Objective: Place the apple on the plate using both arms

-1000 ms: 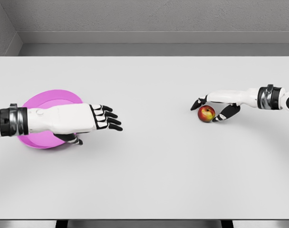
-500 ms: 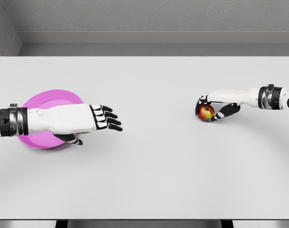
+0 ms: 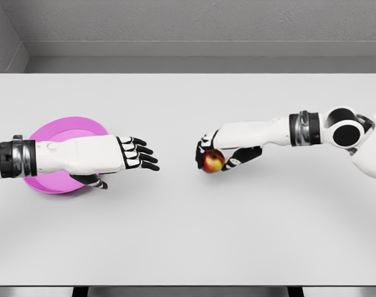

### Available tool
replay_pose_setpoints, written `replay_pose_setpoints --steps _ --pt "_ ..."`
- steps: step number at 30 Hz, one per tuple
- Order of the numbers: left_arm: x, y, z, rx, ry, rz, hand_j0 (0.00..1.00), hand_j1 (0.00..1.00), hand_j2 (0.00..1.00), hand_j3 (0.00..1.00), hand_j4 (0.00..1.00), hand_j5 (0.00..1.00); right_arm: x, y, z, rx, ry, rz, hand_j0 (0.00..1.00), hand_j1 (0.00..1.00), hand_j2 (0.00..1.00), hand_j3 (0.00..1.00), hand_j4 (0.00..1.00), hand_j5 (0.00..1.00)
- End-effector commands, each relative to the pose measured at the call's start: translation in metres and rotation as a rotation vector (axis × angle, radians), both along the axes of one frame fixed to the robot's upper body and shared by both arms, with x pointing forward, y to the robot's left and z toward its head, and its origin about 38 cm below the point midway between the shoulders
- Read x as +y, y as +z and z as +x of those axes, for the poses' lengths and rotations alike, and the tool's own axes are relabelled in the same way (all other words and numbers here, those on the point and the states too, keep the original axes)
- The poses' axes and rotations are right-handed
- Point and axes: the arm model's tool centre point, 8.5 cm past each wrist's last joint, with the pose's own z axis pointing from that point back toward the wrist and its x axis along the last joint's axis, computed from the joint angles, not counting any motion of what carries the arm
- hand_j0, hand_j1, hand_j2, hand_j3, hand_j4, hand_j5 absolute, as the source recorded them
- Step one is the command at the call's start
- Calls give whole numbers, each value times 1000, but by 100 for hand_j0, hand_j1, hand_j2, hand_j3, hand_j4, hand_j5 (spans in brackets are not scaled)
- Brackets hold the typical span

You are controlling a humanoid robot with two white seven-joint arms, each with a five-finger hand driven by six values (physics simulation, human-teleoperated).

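We note the right robot hand (image 3: 214, 154) near the middle of the white tabletop (image 3: 188, 235), its arm reaching in from the right edge. Its dark fingers (image 3: 203, 146) curl over and under the apple (image 3: 213, 161), so we log it as grasping the apple. The apple, red with a yellow patch, sits inside that grip; we cannot tell whether it touches the tabletop or is just clear of it.

The left robot hand (image 3: 133, 154) lies to the left of the right robot hand, well apart from it, with bare tabletop between. We see its fingers stretched out flat toward the apple, released, holding nothing.

The pink plate (image 3: 70, 127) lies behind and partly beneath the left forearm, on the far side from the apple.
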Motion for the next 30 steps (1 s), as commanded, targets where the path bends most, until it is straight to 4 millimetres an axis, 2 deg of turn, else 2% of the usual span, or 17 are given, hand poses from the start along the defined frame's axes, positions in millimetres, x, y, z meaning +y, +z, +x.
replay_pose_setpoints --steps 1,2,4,10,11,12,14,15,16,17,19,21,22,24,25,28,30 --pt "0 1 0 3 3 -6 100 100 100 100 100 100 9 1 -2 7 13 15 41 41 41 41 41 41" --pt "0 1 0 3 4 -5 100 100 100 100 100 100 9 1 -1 7 5 11 55 55 55 55 55 55" --pt "0 1 0 3 4 -5 100 100 100 100 100 100 8 0 1 11 -14 -3 100 100 100 100 100 100" --pt "0 1 0 3 2 -5 100 100 100 100 100 100 2 6 3 -10 -10 4 100 100 100 100 100 100" --pt "0 1 0 3 4 -5 100 100 100 100 100 100 -27 20 9 -40 -66 17 100 100 100 100 100 100" --pt "0 1 0 3 3 -6 100 100 100 100 100 100 -45 32 15 -67 -117 28 100 100 100 100 100 100" --pt "-4 -1 0 6 -5 -13 100 100 100 100 100 100 -103 43 27 -91 -294 89 100 100 100 100 100 100" --pt "-24 -8 -2 23 -53 -21 100 100 100 100 100 100 -137 54 26 -117 -385 131 100 100 100 100 100 100" --pt "-45 -13 -3 35 -111 3 100 100 100 100 100 100 -161 61 26 -140 -464 195 100 100 100 100 100 100" --pt "-56 -11 -2 30 -141 9 100 100 100 100 100 100 -184 68 20 -168 -534 269 100 100 100 100 100 100" --pt "-81 3 2 -7 -190 -29 100 100 100 100 100 100 -181 67 20 -168 -539 302 100 100 100 100 100 100" --pt "-116 7 -2 -13 -264 -54 100 100 100 100 100 100 -181 67 20 -168 -539 304 100 100 100 100 100 100" --pt "-125 10 -2 -18 -281 -68 100 100 100 100 100 100 -181 67 20 -169 -538 304 100 100 100 100 100 100" --pt "-135 20 4 -43 -291 -83 100 100 100 100 100 100 -180 70 19 -175 -531 306 100 100 100 100 100 100" --pt "-141 18 10 -36 -283 -93 100 100 100 100 100 100 -178 66 18 -166 -527 302 100 100 100 100 100 100" --pt "-139 5 34 2 -215 -91 100 100 100 100 100 100 -178 60 16 -156 -527 297 100 100 100 100 100 100" --pt "-148 2 32 8 -228 -102 100 100 100 100 100 100 -177 61 16 -157 -524 298 100 100 100 100 100 100"
